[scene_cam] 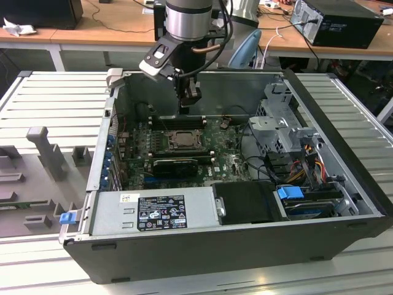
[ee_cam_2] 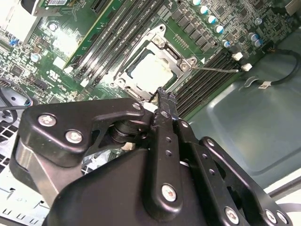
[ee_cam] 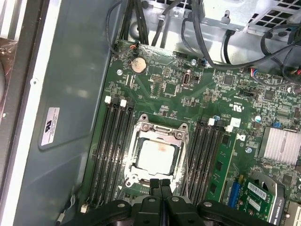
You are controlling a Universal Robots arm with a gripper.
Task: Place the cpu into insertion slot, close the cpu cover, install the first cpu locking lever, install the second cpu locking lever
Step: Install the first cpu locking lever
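1. In the exterior view we look down slantwise on the whole open computer case [scene_cam: 202,252], from well back.
2. Both wrist views look down close on its circuit board [ee_cam: 164,94]; both share the socket [ee_cam: 141,125].

Foreground in the exterior view: pale ribbed aluminium worktable [scene_cam: 55,98], evenly lit, with a grey moulded fixture tray [scene_cam: 37,178] lying on it at the exterior view's left. Behind it, a row of wood-topped desks on white frames [scene_cam: 116,27]; a black desktop computer case [scene_cam: 338,21] sits on the desk at the exterior view's right, a crumpled white paper [scene_cam: 13,27] at the far left. A light-blue chair back [scene_cam: 247,49] stands between desks and worktable.
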